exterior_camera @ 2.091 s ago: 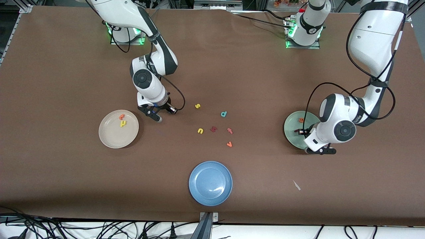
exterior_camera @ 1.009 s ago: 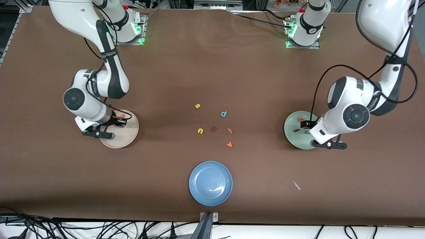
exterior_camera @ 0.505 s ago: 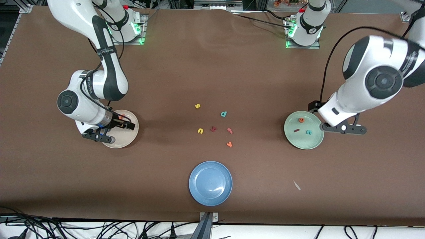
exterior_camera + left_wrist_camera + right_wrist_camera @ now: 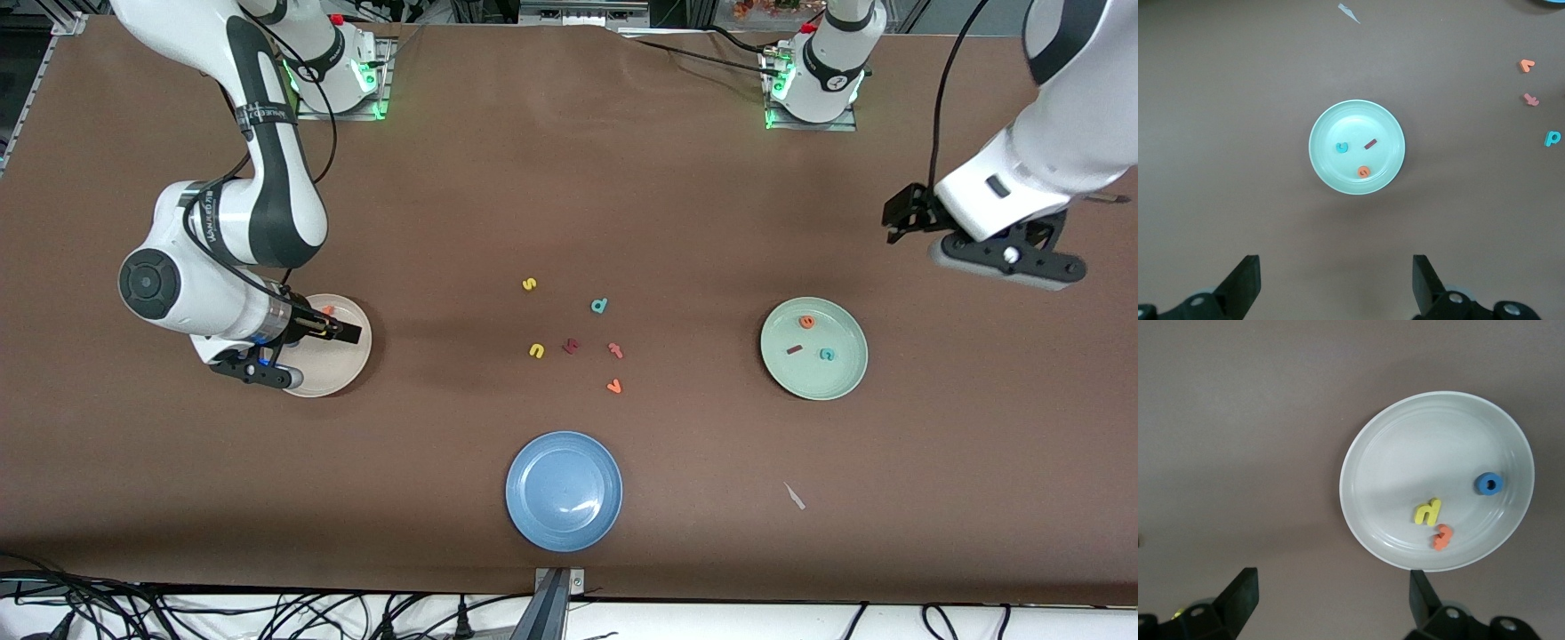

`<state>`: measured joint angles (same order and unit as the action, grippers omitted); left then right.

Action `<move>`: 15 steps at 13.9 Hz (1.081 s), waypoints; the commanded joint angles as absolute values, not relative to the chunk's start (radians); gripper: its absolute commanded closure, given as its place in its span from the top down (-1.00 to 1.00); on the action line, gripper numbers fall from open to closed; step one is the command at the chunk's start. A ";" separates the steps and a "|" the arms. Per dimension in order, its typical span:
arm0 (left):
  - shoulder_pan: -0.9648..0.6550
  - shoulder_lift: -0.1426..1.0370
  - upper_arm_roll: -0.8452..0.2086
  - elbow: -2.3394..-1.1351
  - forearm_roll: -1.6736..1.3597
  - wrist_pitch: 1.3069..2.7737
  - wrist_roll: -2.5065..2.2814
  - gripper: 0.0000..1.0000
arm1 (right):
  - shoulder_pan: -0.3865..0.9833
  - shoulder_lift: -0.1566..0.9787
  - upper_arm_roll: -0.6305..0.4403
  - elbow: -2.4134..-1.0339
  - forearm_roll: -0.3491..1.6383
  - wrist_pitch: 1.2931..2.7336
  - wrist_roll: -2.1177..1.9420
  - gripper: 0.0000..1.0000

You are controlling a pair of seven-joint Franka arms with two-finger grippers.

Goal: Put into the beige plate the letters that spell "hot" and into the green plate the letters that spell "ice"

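Left gripper higher, perhaps emptied

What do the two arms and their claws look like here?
Both arms are glossy white with dark grey joint bands, round dark joint caps and loose black cables. Green lights glow at both bases. The left claw and right claw have black fingers on pale mounts.

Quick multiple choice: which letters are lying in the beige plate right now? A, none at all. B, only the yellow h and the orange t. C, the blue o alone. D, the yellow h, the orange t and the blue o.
D: the right wrist view shows the yellow h, the orange t and the blue o all lying inside the beige plate.
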<state>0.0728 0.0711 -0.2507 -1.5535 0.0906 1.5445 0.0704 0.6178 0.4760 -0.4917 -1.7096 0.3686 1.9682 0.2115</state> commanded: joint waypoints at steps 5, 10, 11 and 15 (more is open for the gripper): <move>0.005 -0.072 -0.133 -1.710 0.010 1.585 0.118 1.00 | 0.588 0.303 -0.408 -1.686 0.169 1.839 0.227 1.00; -0.014 -0.014 -0.123 -1.664 0.078 1.592 0.132 1.00 | 0.171 0.091 -0.017 -1.712 0.005 1.698 0.209 1.00; -0.024 -0.012 -0.121 -1.663 0.075 1.592 0.132 1.00 | 0.158 0.065 -0.017 -1.710 0.008 1.665 0.207 1.00; -0.074 -0.014 -0.048 -1.652 0.055 1.586 0.138 1.00 | 0.072 -0.050 -0.015 -1.712 0.029 1.594 0.202 1.00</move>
<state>-0.0482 -0.0192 -0.0853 -1.6791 0.0475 1.5911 0.1087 0.1251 0.0161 -0.0385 -1.6797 0.0251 1.6125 0.2136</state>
